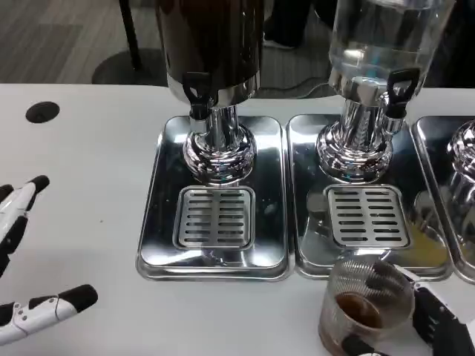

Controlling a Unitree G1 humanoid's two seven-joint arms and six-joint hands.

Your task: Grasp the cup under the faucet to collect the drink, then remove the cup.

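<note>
A clear ribbed plastic cup (364, 305) with a little brown drink in its bottom stands at the near right, just in front of the right drip tray. My right hand (434, 319) wraps around the cup from the right, its dark fingers showing through the cup wall. The dark drink dispenser's black faucet (197, 93) hangs above the left tray's grate (215, 216), with nothing under it. My left hand (26, 252) hovers over the table at the far left, fingers apart and holding nothing.
A clear dispenser with a black tap (399, 90) stands on the right steel tray (312, 148). A third tray (453, 193) shows at the right edge. A black round hole (42, 112) marks the table at the far left.
</note>
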